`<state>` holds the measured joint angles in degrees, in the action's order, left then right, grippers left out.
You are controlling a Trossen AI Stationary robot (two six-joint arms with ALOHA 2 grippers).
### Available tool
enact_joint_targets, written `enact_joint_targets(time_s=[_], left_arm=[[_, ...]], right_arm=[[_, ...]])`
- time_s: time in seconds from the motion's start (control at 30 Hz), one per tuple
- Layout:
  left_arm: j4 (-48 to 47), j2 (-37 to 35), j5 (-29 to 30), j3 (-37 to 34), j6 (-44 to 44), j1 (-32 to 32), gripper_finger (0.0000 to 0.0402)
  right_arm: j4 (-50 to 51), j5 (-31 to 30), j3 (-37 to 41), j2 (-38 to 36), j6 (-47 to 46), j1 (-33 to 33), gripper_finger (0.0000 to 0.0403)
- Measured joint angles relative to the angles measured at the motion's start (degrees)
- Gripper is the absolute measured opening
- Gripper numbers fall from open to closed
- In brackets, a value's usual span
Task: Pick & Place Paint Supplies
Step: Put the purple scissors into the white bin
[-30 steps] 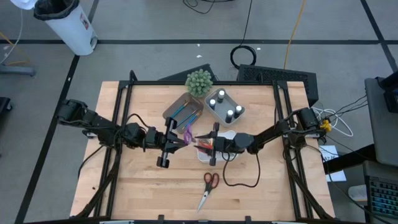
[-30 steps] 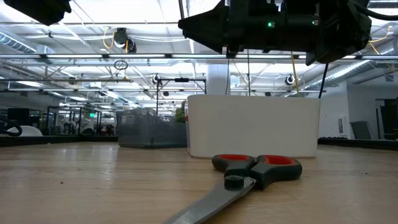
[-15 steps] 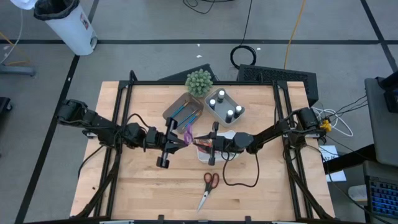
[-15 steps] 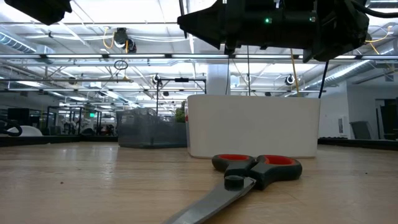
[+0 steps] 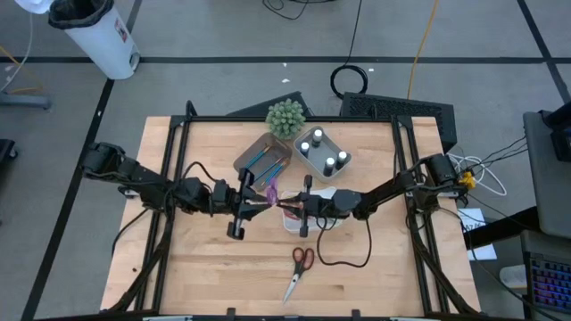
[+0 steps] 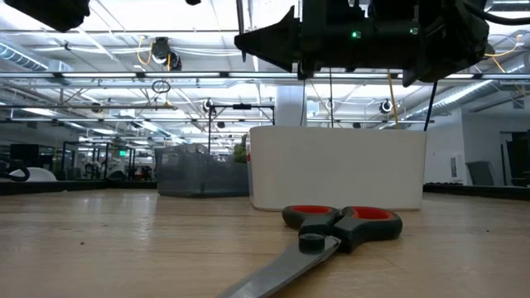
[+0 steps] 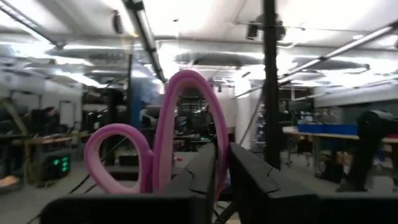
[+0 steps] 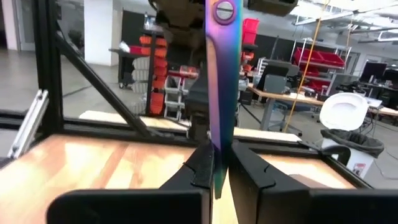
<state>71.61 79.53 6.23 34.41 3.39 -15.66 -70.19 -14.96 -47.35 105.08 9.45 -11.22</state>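
Observation:
The purple scissors (image 5: 270, 193) hang in the air over the table's middle, between my two grippers. My left gripper (image 5: 253, 203) comes from the left and is opening on their pink-purple handle loops (image 7: 186, 118). From the right, my right gripper (image 5: 291, 207) is shut on their shiny blades (image 8: 222, 74). Red-handled scissors (image 5: 300, 267) lie flat on the table nearer the front edge and also fill the low view as red-handled scissors (image 6: 339, 228). Brushes lie in the brown tray (image 5: 264, 159). White-capped bottles stand in the blue-grey tray (image 5: 323, 153). My left gripper is letting go of the larger handle loop at its lower part (image 7: 217, 163) between its two fingers, coming level from the table's left. The loops stand up past the fingertips, clear of the table. My right gripper pinches the closed blades near their tip (image 8: 217, 158) between its two fingers, coming level from the table's right and lying along the blades. The pivot screw (image 8: 224, 11) shows farther out.
A white tray (image 6: 338, 165) stands below my right gripper, its corner showing in the high view as white tray (image 5: 327, 193). A round green plant (image 5: 285, 116) sits at the far edge. Bare wood lies at the near left and near right of the table.
My right gripper has shut on the blades of the purple scissors: in the high view the gap at its fingers has closed up. Both arms have kept their place, and the scissors still hang between them.

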Motion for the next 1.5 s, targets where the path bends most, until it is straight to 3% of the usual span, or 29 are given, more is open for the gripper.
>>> enact_joint_targets(time_s=[0.13,0.33,0.57,0.8,1.07,1.5], left_arm=[[-2.25,-0.09,5.43,0.04,2.04,-1.47,0.0126],[-3.57,-1.29,12.15,0.04,4.03,-4.11,0.0249],[-11.51,-5.73,12.93,0.07,1.42,-4.79,0.0329],[-16.6,-9.4,15.8,0.07,4.35,-6.84,0.0353],[-22.72,-10.71,25.36,0.02,6.98,-7.5,0.0344],[-24.87,-10.69,25.35,-0.02,5.34,-6.8,0.0342]], right_arm=[[2.66,0.02,0.08,-0.74,0.26,0.02,0.0014],[16.73,-0.42,0.13,-8.57,0.07,-0.11,0.0014],[31.59,-3.23,0.13,-17.29,-1.73,-1.11,0.0014],[38.45,-4.01,3.88,-23.86,-3.65,-2.18,0.0013],[44.92,-3.96,10.36,-31.76,-9.59,-3.26,0.0013],[47.1,1.95,20.5,-33.35,-15.21,-3.11,0.0013]])
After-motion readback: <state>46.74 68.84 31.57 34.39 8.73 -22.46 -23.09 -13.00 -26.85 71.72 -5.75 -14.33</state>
